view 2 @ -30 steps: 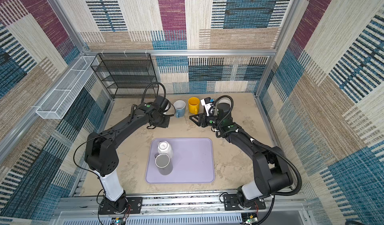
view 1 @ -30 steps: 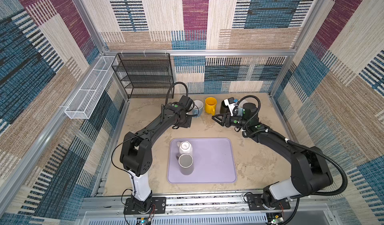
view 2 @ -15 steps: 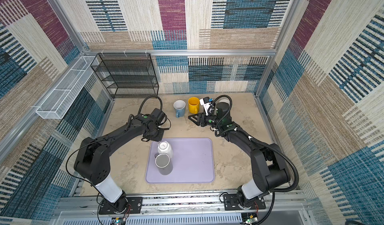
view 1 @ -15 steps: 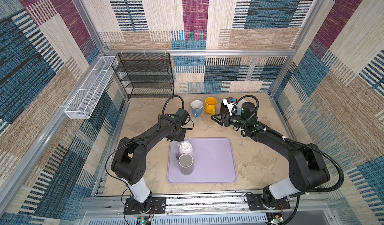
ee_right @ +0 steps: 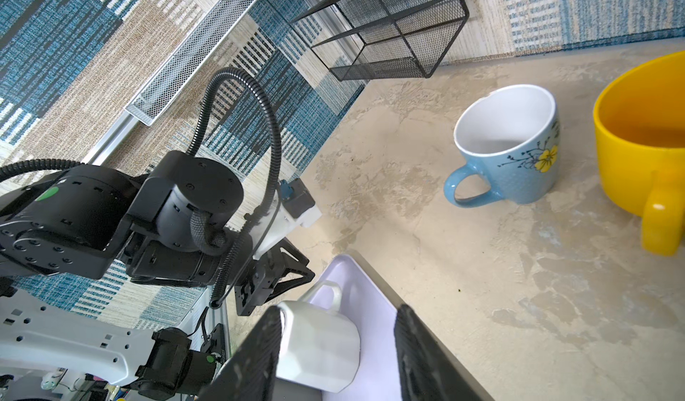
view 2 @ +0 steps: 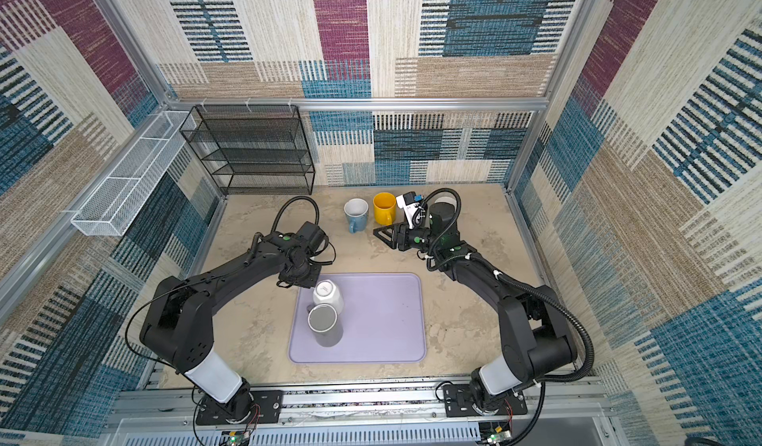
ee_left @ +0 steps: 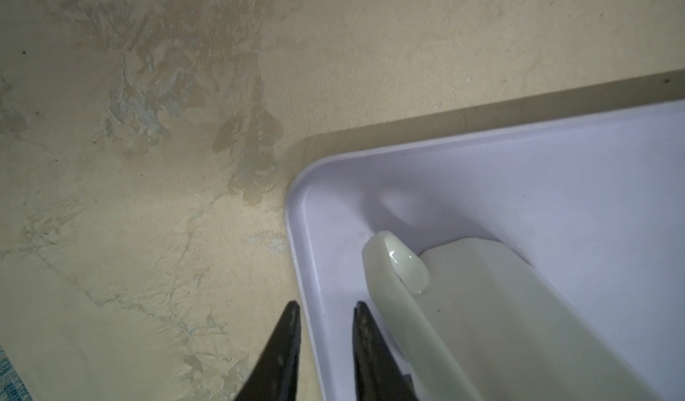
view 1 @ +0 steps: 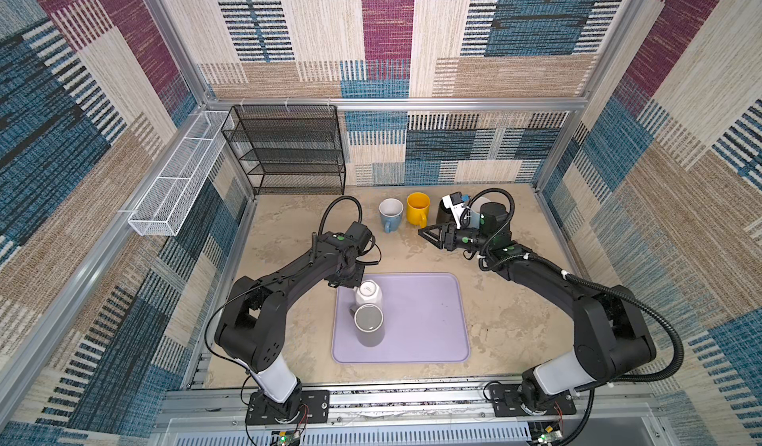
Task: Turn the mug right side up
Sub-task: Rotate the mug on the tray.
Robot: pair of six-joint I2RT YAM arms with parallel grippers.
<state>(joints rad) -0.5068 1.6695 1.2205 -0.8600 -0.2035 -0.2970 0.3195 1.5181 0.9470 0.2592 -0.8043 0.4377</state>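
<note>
A white faceted ceramic mug (view 1: 368, 293) stands upside down, base upward, in the far left corner of a lavender plastic tray (view 1: 433, 320) that lies on the mottled beige bench (view 1: 288, 225). Its handle (ee_left: 400, 265) points toward that corner. A grey cylindrical mug (view 1: 370, 324) stands just in front of the white one on the same tray; whether the two touch cannot be told. The left end effector (ee_left: 327, 304) hangs low over the tray's corner beside the handle. Its two black fingers (ee_left: 287, 336) are a little apart, one over the bench and one over the tray, with nothing pinched between them. The right end effector (view 1: 426, 233) hovers above the bench behind the tray, pointing toward the left arm, its fingers (ee_right: 415, 343) spread and empty. Along the back of the bench, a pale blue mug (view 1: 390, 213) with a yellow flower and a yellow mug (view 1: 417, 209) stand upright side by side, handles toward the front. A black wire-mesh shelf rack (view 1: 288, 151) stands in the far left corner, and a long white mesh basket (view 1: 177, 184) is fixed to the left wall.
</note>
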